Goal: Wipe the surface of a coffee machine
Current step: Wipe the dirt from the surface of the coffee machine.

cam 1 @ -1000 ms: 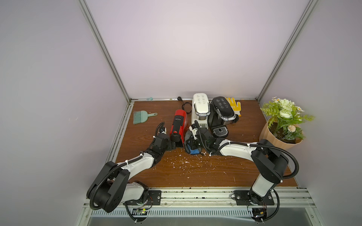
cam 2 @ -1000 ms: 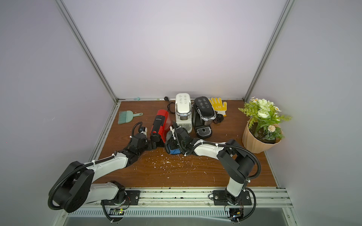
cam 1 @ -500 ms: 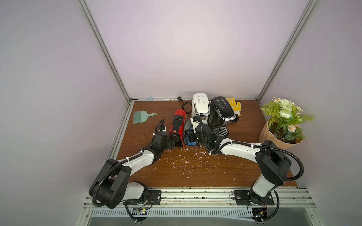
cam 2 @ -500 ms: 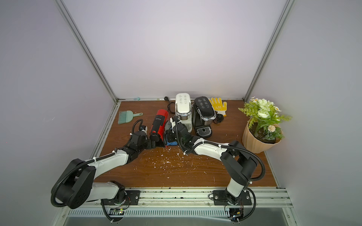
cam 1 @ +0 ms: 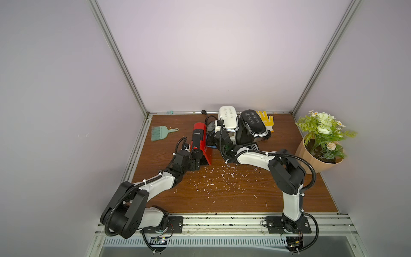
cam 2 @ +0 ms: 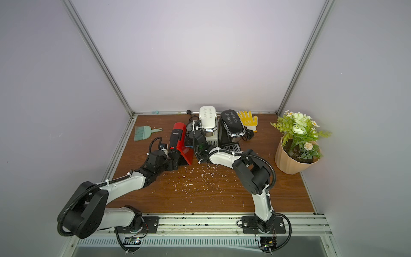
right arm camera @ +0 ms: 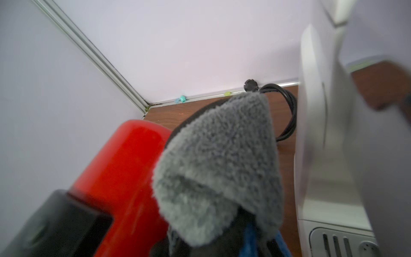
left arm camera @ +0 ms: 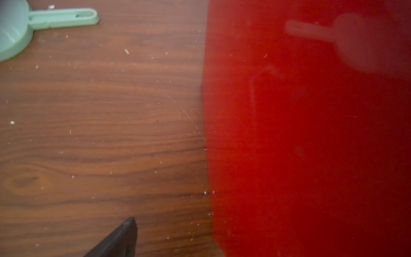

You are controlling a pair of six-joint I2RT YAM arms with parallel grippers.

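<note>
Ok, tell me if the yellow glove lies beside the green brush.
No, the yellow glove lies beside the black coffee machine at the back, well apart from the green brush.

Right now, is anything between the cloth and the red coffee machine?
Nothing visible. The cloth sits right beside the red machine, in the gap between it and the white machine; whether they touch is unclear.

A robotics lab cell is showing here: plain lilac panels (cam 1: 200,55) are standing in aluminium framing (cam 1: 119,57), and two arms (cam 1: 155,184) are sitting bolted to a slotted metal rail (cam 1: 222,222) edging a wooden tabletop (cam 1: 222,200).
</note>
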